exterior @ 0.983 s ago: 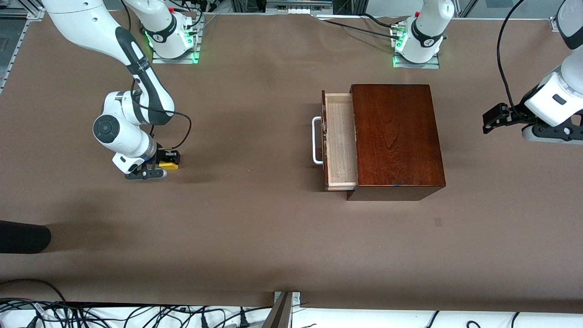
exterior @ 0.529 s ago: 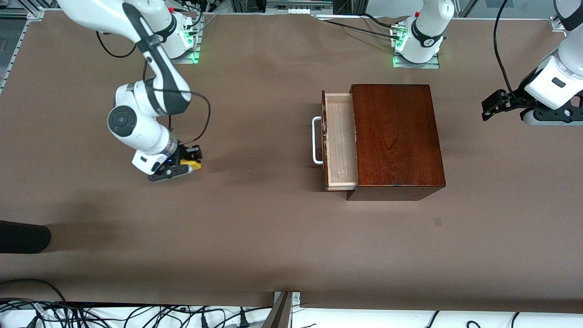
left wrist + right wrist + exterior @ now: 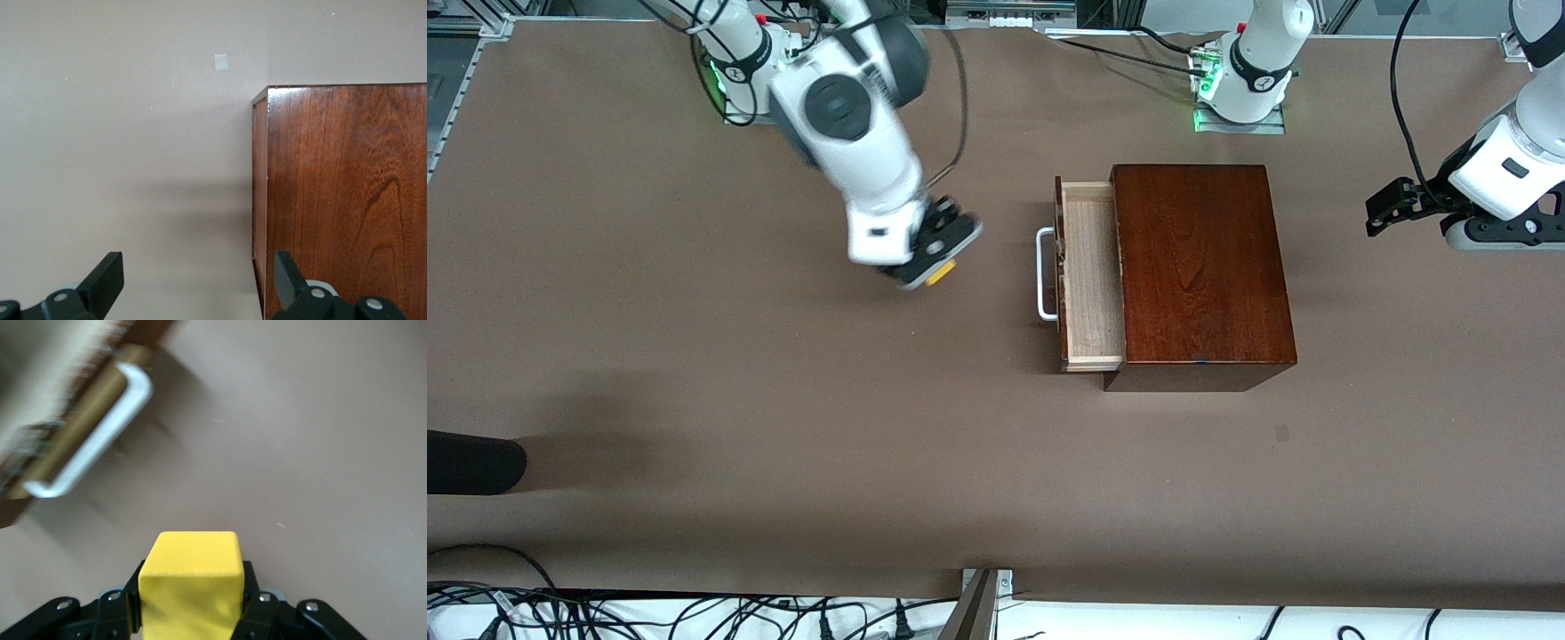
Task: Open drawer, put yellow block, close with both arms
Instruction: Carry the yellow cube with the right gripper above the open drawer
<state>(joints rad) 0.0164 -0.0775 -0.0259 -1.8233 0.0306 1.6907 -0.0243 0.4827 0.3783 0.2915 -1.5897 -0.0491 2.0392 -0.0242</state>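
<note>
My right gripper (image 3: 935,260) is shut on the yellow block (image 3: 941,275), carrying it in the air over bare table a short way from the drawer's white handle (image 3: 1043,274). In the right wrist view the yellow block (image 3: 191,577) fills the gap between both fingers, with the handle (image 3: 100,440) ahead. The drawer (image 3: 1089,276) stands pulled out of the dark wooden box (image 3: 1199,267), its pale inside bare. My left gripper (image 3: 1385,220) hangs open at the left arm's end of the table, beside the box (image 3: 340,200), with nothing between its fingers (image 3: 107,283).
A black object (image 3: 471,462) lies at the table's edge toward the right arm's end, near the front camera. Cables (image 3: 649,613) run along the edge nearest the front camera. A small pale mark (image 3: 1281,433) sits on the brown table cover.
My right arm has lifted the yellow block off the table and swung it toward the drawer's handle. The left gripper has drifted slightly and stays open.
</note>
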